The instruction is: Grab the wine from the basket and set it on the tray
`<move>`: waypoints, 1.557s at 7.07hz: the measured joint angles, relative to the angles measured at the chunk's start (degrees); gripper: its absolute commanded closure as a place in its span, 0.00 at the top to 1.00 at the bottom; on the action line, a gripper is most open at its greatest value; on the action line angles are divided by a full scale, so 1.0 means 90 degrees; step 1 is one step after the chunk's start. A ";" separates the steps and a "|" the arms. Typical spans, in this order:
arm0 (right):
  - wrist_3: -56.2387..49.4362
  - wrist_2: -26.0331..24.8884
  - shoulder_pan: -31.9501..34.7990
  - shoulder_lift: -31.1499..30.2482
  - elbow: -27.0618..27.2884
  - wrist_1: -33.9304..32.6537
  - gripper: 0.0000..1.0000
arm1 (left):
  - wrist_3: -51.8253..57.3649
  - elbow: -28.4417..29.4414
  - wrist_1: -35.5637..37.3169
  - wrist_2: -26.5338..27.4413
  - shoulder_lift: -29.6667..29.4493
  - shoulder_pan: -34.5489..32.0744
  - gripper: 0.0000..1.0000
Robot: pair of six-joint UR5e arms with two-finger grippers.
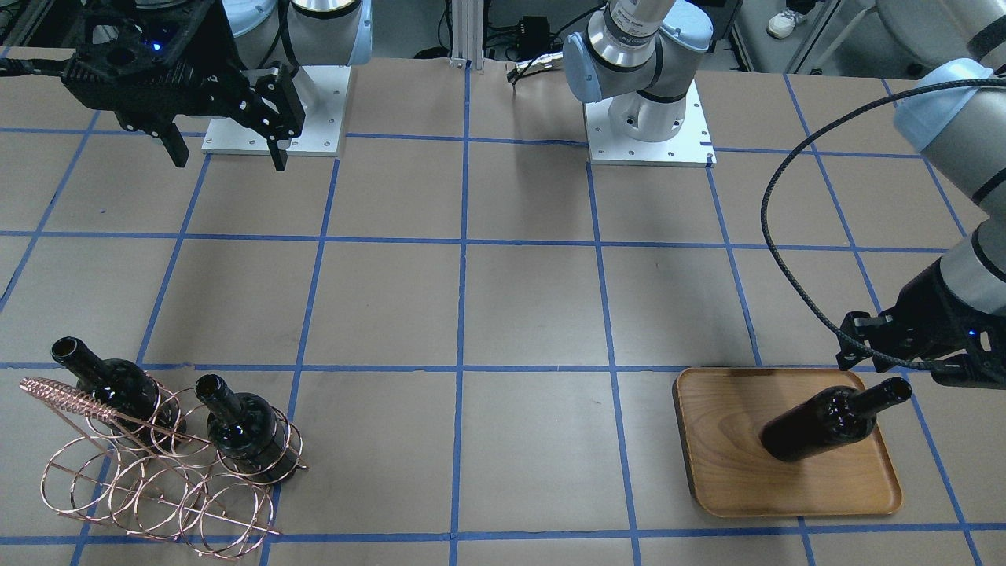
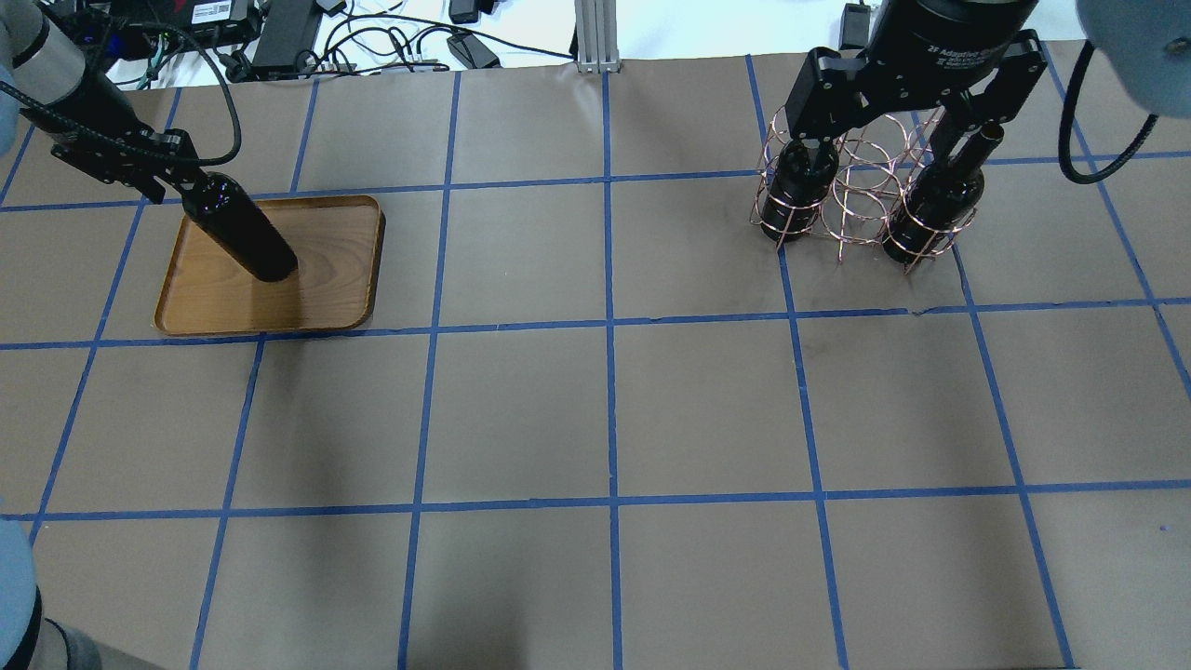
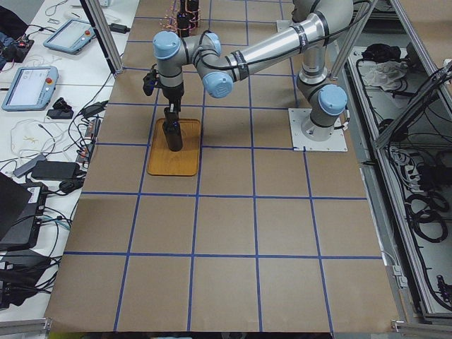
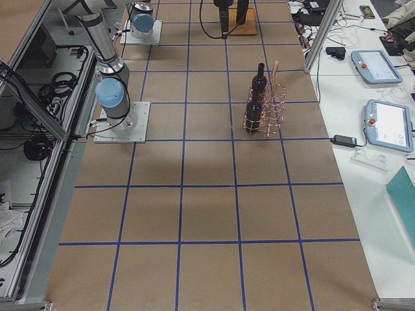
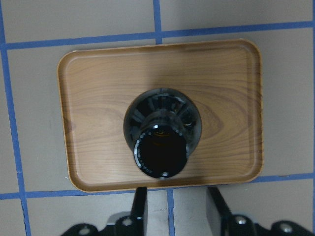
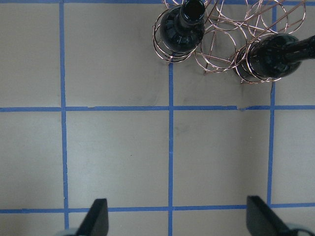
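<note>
One wine bottle [image 1: 817, 428] stands upright on the wooden tray [image 1: 723, 472], also seen from above in the left wrist view [image 5: 162, 128] on the tray [image 5: 98, 98]. My left gripper [image 5: 177, 196] is open; its fingers sit just beside the bottle's neck, not around it. In the overhead view the left gripper [image 2: 172, 177] is at the bottle's [image 2: 242, 233] top. The copper wire basket [image 1: 157, 487] holds two more bottles [image 1: 106, 385] [image 1: 244, 428]. My right gripper [image 1: 228, 161] is open and empty, high above the table, away from the basket [image 6: 221, 39].
The table is brown paper with a blue tape grid. The arm bases stand on white plates [image 1: 648, 149] at the robot's side. Cables and teach pendants [image 4: 376, 65] lie beyond the table's edges.
</note>
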 measured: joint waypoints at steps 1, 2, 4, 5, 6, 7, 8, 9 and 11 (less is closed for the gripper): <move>-0.0002 0.0000 0.0001 0.0000 0.0000 0.0003 1.00 | 0.0000 0.0006 -0.0039 0.0009 0.0048 -0.0002 1.00; -0.0003 0.0000 0.0001 0.0000 0.0000 0.0004 1.00 | -0.0009 0.0043 -0.0190 0.0017 0.0204 -0.0024 1.00; -0.0003 0.0000 -0.0004 0.0000 0.0000 0.0004 1.00 | -0.0100 0.0259 -0.1117 0.0007 0.0875 -0.0120 1.00; -0.0003 0.0000 -0.0005 -0.0001 0.0000 0.0004 1.00 | -0.0323 0.0309 -0.1561 -0.0033 0.1327 -0.0221 1.00; -0.0006 0.0000 -0.0005 0.0000 0.0000 0.0004 1.00 | -0.0729 0.0299 -0.1800 -0.0060 0.1731 -0.0428 1.00; -0.0009 0.0000 -0.0005 0.0000 0.0000 0.0005 1.00 | -0.1330 0.0247 -0.1932 -0.0061 0.2057 -0.0780 1.00; -0.0012 -0.0004 -0.0006 0.0000 0.0000 0.0004 1.00 | -0.2097 0.0166 -0.1973 -0.0051 0.2239 -0.1222 1.00; -0.0017 -0.0015 -0.0006 0.0000 0.0000 0.0003 1.00 | -0.2846 0.0099 -0.1945 -0.0036 0.2285 -0.1726 1.00; -0.0029 -0.0037 -0.0006 0.0000 0.0000 -0.0004 1.00 | -0.3498 0.0050 -0.1691 0.0114 0.2235 -0.2512 1.00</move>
